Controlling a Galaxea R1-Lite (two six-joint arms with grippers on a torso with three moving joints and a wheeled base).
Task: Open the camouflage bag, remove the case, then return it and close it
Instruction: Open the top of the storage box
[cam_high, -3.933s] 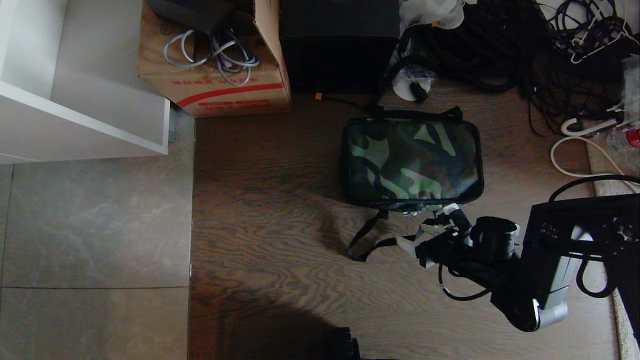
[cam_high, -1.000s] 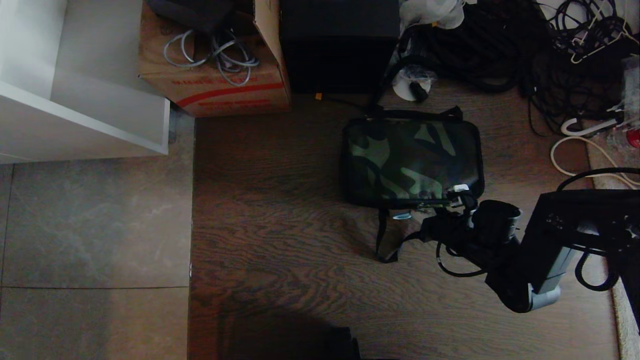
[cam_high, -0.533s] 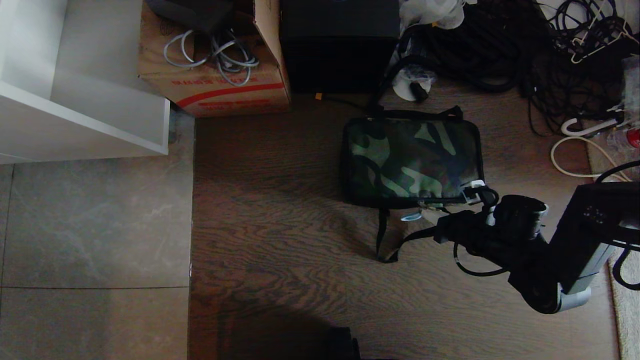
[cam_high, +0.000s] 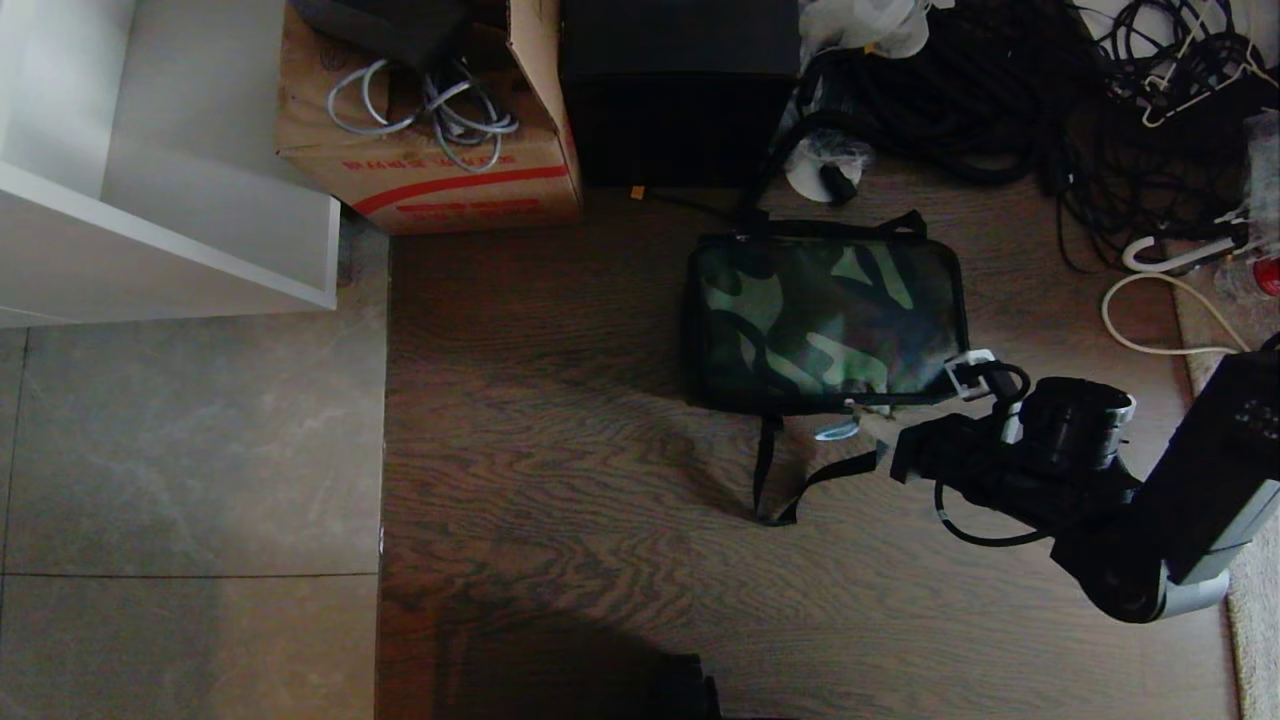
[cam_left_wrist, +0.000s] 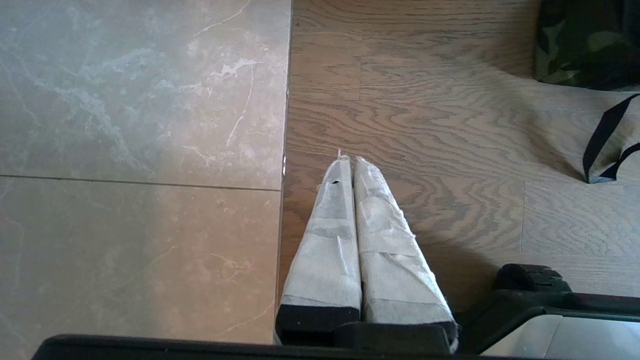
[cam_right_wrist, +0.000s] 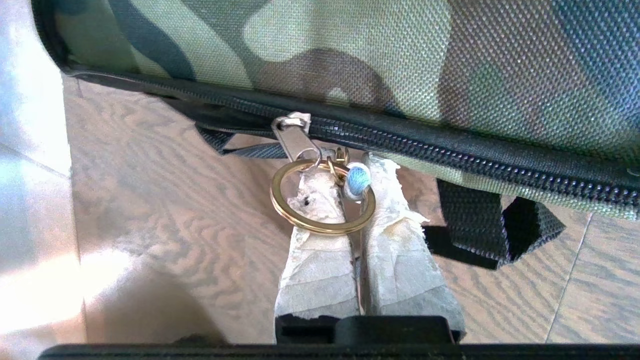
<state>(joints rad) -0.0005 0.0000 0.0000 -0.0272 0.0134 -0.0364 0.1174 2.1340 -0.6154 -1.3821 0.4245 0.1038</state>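
**Right gripper pinches the zipper ring at the bag's near edge**

The camouflage bag (cam_high: 825, 318) lies flat on a brown wood-grain floor (cam_high: 560, 450), just right of centre in the head view. At its 12 o'clock stands a tall black box (cam_high: 680, 90); at 10 o'clock, a brown cardboard box (cam_high: 430, 170) holding grey cables. A tangle of black cables (cam_high: 1000, 90) crowds its 1 o'clock side. A black strap (cam_high: 790, 490) trails from its near edge toward 6 o'clock.

The bag is woven green-and-black fabric with a black zipper along its edge. The right gripper (cam_right_wrist: 357, 200), its fingers wrapped in pale tape, is clenched on a gold ring (cam_right_wrist: 322, 197) with a pale blue loop hanging from the zipper pull, at the bag's 5 o'clock corner.

The left gripper (cam_left_wrist: 349, 162), fingers pressed together and grasping nothing, hangs where wood meets grey stone tile (cam_left_wrist: 140, 150). A white shelf unit (cam_high: 170, 200) sits at 9 o'clock.
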